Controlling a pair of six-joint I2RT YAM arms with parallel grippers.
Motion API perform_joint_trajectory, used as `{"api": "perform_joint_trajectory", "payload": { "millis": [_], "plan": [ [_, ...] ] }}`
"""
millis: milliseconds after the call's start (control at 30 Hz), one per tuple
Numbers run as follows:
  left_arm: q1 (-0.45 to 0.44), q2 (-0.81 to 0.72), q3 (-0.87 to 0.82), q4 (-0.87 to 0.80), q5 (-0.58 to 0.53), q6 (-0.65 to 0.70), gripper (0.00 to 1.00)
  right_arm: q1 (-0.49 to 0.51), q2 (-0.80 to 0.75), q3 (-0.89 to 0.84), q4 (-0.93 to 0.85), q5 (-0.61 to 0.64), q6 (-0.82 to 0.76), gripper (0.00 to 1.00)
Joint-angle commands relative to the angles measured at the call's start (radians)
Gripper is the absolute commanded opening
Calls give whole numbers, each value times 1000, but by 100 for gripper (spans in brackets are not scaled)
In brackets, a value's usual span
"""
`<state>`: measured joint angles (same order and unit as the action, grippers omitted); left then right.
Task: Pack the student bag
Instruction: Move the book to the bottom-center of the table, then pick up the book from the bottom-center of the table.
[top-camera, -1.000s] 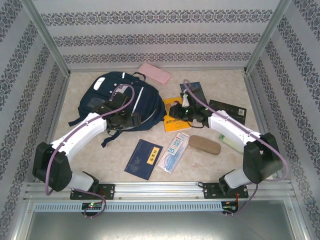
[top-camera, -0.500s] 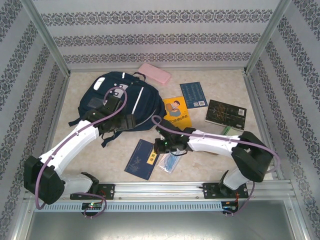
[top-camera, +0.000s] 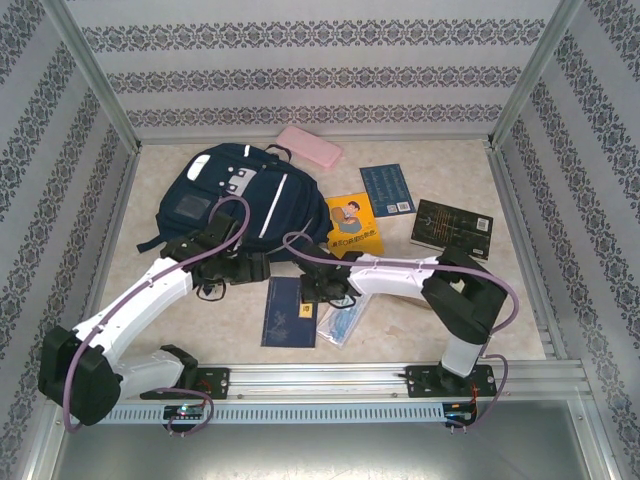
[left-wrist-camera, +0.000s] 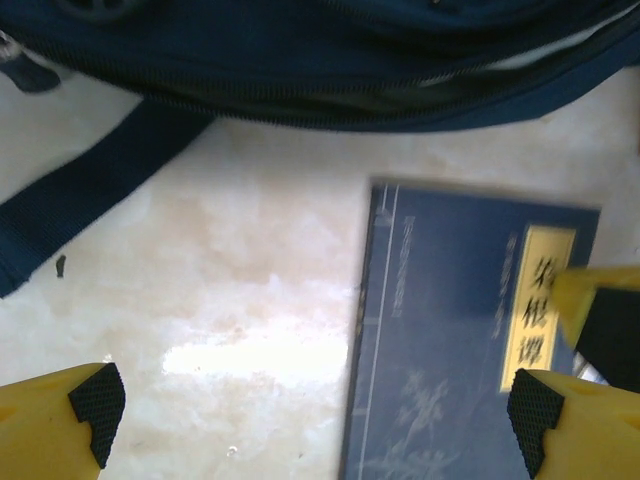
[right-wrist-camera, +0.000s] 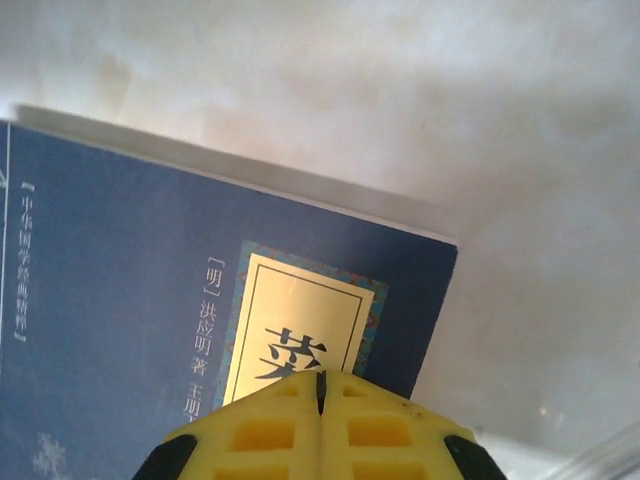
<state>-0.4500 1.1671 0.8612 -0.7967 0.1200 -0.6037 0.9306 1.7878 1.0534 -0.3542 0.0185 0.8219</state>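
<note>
The student bag (top-camera: 235, 195), a navy backpack with white stripes, lies at the back left; its zipped lower edge (left-wrist-camera: 330, 70) and a strap (left-wrist-camera: 90, 200) show in the left wrist view. A navy book (top-camera: 288, 318) with a yellow title label lies in front of the bag. My left gripper (top-camera: 252, 268) hovers open between bag and book (left-wrist-camera: 450, 330), its jaws wide apart (left-wrist-camera: 313, 405) with nothing between them. My right gripper (top-camera: 316, 290) is shut, its tips (right-wrist-camera: 320, 380) closed together over the book's label (right-wrist-camera: 290, 330) near the top right corner, holding nothing.
A clear plastic packet (top-camera: 346, 320) lies right of the navy book. A yellow book (top-camera: 353, 225), a blue booklet (top-camera: 386, 190) and a dark book (top-camera: 452, 228) lie to the right. A pink case (top-camera: 308, 146) sits behind the bag. Metal frame rails border the table.
My right arm swung from the right side across to the navy book and its jaws closed. The book turned straighter. My left gripper came down off the bag toward the book.
</note>
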Motion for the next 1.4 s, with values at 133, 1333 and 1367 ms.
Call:
{"api": "perform_joint_trajectory", "payload": {
  "millis": [133, 1333, 1367],
  "plan": [
    [1, -21, -93, 108, 129, -58, 100, 6, -74, 49, -53, 130, -69, 0],
    [-15, 118, -369, 482, 404, -138, 63, 162, -26, -140, 100, 26, 224, 30],
    [-18, 126, -368, 495, 417, -142, 62, 165, -21, -133, 110, 15, 221, 29]
  ]
}}
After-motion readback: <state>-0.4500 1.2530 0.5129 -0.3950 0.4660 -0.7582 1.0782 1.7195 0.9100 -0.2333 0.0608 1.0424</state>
